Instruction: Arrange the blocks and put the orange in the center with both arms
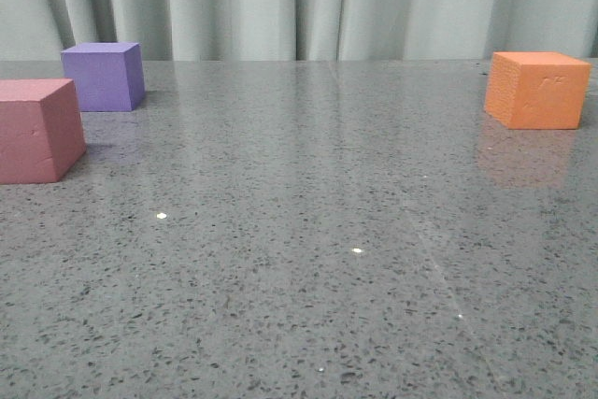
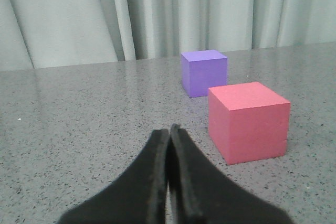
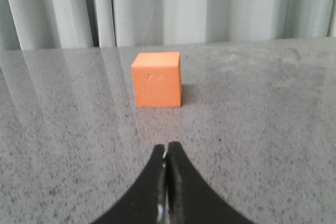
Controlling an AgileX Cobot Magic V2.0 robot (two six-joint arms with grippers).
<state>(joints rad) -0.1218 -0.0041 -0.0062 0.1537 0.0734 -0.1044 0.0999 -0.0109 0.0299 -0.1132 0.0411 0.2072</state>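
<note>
Front view: the pinkish-red cube (image 1: 35, 130) sits at the near left edge of the tabletop (image 1: 308, 259), the purple cube (image 1: 103, 76) just beyond it and apart from it, while the orange cube (image 1: 537, 90) stands far off at the right; none of my arms shows here, and I judge the arranging not yet begun, with the orange cube still to be carried between the other two. Left wrist view: my left gripper (image 2: 170, 135) hangs low over the tabletop, its jaws clenched on nothing, the pinkish-red cube (image 2: 248, 121) just ahead to the right and the purple cube (image 2: 204, 72) farther behind it. Right wrist view: my right gripper (image 3: 167, 153) points straight at the orange cube (image 3: 157, 79), well short of it, jaws likewise pressed together and empty.
</note>
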